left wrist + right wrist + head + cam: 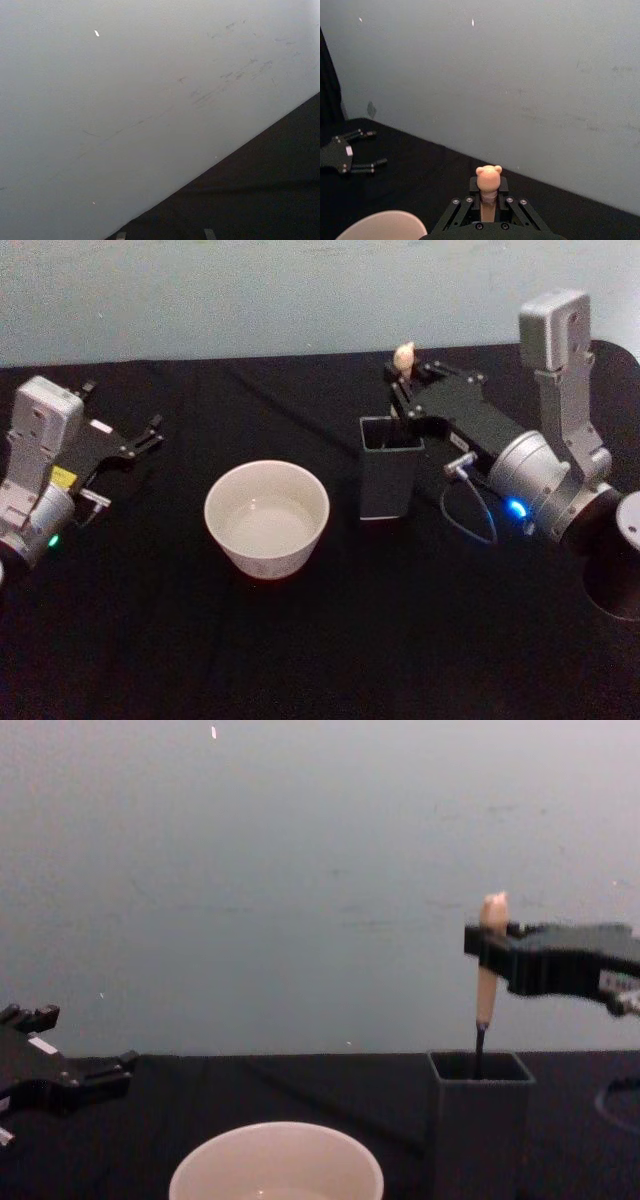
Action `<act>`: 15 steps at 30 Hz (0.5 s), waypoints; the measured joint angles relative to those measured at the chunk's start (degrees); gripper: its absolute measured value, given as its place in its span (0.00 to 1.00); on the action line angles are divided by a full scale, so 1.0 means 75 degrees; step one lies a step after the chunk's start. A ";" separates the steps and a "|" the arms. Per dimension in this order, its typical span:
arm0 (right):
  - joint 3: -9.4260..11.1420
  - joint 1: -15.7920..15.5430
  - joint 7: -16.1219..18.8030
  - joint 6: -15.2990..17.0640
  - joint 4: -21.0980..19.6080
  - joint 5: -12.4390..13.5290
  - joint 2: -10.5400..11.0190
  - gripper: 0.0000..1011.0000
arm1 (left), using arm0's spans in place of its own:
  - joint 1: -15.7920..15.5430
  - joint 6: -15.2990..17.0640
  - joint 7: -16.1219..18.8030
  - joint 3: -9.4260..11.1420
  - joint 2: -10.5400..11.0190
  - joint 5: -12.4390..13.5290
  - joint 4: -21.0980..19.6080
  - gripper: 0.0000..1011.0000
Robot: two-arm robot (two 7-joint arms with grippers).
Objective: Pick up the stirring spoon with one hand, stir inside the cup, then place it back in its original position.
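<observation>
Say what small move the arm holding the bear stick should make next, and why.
Probably lower straight down: the right gripper grips the stirring spoon, and its stem sits inside the dark holder, so going down would put it back in place. The left gripper idles far left.

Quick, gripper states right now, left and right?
Left gripper: open, holding nothing.
Right gripper: closed on the stirring spoon, above the dark holder.

a scuffed pale grey wall (150,100) meets the black table (265,200).
</observation>
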 joint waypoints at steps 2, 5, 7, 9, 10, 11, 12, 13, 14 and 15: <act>-0.0021 -0.0021 -0.0005 0.0019 0.0091 -0.0043 -0.0011 0.19 | 0.0000 0.0000 0.0000 0.0000 0.0000 0.0000 0.0000 0.99; -0.0043 -0.0036 -0.0005 0.0030 0.0202 -0.0085 -0.0030 0.19 | 0.0000 0.0000 0.0000 -0.0001 0.0000 0.0000 0.0000 0.99; -0.0051 -0.0038 -0.0006 0.0036 0.0261 -0.0111 -0.0046 0.19 | 0.0000 0.0000 0.0000 0.0000 0.0000 0.0000 0.0000 0.99; -0.0056 -0.0039 -0.0014 0.0044 0.0340 -0.0142 -0.0078 0.19 | 0.0000 0.0000 0.0000 0.0000 0.0000 0.0000 0.0000 0.99; -0.0058 -0.0039 -0.0024 0.0048 0.0389 -0.0161 -0.0101 0.19 | 0.0000 0.0000 0.0000 0.0000 0.0000 0.0000 0.0000 0.99; -0.0057 -0.0039 -0.0028 0.0052 0.0413 -0.0168 -0.0114 0.19 | 0.0000 0.0000 0.0000 0.0000 0.0000 0.0000 0.0000 0.99; -0.0058 -0.0039 -0.0031 0.0056 0.0431 -0.0173 -0.0123 0.19 | 0.0000 0.0000 0.0000 0.0000 0.0000 0.0000 0.0000 0.99; -0.0057 -0.0038 -0.0037 0.0061 0.0453 -0.0179 -0.0136 0.19 | 0.0001 0.0000 0.0000 0.0000 0.0000 0.0000 0.0000 0.99; -0.0057 -0.0038 -0.0039 0.0064 0.0466 -0.0183 -0.0146 0.19 | 0.0001 0.0000 0.0000 0.0000 0.0000 0.0000 0.0000 0.99; -0.0055 -0.0038 -0.0040 0.0076 0.0505 -0.0192 -0.0166 0.19 | 0.0000 0.0000 0.0000 0.0000 0.0000 0.0000 0.0000 0.99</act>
